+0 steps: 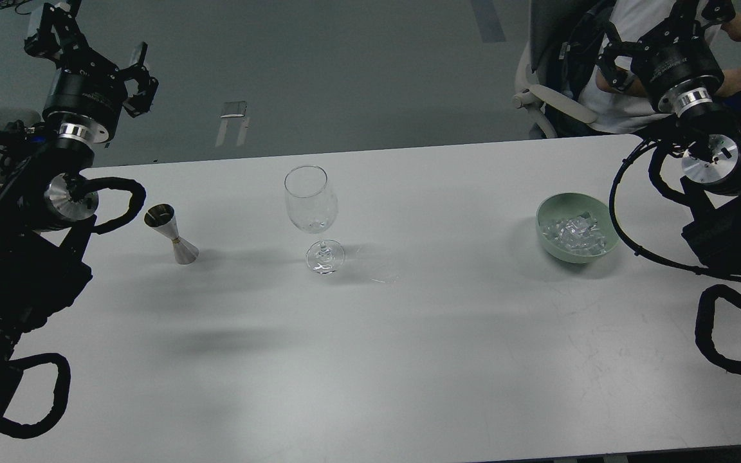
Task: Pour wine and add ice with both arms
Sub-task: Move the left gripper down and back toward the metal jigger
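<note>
Nothing has yet been gripped, so the task is judged to be at its very start, with pouring as the first step.

At ten o'clock the left gripper (132, 80) is held raised beyond the far edge of the tabletop (409, 334), its jaws apart and empty. Just inside that edge, at nine o'clock, a small metal measuring cup (172, 235) is seen: hourglass-shaped, polished, gold-tinted inside its mouth and leaning slightly. Any wine inside cannot be made out. For the next move, the left arm would need to be lowered and the jaws closed round the cup's narrow waist, which is slick and easily tipped.

Near the centre, towards eleven o'clock, a clear stemmed wine glass (311, 209) stands upright and looks empty; thin glass on a slender stem calls for care.

At three o'clock a pale green, smooth, round bowl (547, 241) holds the ice (573, 233), a heap of clear glittering lumps. At one o'clock the right gripper (628, 54) is raised off the tabletop, before a seated person (640, 26); its jaws are apart and empty.
</note>
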Motion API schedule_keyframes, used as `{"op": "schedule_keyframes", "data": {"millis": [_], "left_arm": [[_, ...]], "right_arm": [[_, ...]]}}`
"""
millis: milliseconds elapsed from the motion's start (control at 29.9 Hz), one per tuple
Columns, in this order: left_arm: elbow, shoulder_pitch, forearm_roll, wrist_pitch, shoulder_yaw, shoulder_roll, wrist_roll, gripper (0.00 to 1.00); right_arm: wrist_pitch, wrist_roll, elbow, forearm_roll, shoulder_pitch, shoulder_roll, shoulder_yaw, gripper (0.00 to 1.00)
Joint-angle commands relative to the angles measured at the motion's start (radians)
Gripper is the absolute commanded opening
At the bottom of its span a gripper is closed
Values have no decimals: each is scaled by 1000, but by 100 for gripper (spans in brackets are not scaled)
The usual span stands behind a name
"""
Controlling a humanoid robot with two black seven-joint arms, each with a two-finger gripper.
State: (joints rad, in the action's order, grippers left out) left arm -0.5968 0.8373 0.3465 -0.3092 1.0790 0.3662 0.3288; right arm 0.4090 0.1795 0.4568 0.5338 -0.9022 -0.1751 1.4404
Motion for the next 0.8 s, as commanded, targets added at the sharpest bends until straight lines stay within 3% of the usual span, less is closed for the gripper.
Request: {"op": "schedule_keyframes", "data": {"millis": [0,234,468,602,769], "left_arm": [[2,0,2,27,-2,-9,7,98],[12,8,2,38,-2,-12,4,98],[23,14,0,15,-1,-12,39,98],[23,13,-4,-19,1,-12,39,98],[23,13,0,1,-2,-49,35,98]], "right_arm": [[1,0,6,0,5,-1,0,100],[1,0,8,0,9,-1,0,100],[-7,0,10,0,6,-3,2,100],[-7,0,3,0,6,-1,2,100],[-10,0,-3,8,0,20,-14,100]]}}
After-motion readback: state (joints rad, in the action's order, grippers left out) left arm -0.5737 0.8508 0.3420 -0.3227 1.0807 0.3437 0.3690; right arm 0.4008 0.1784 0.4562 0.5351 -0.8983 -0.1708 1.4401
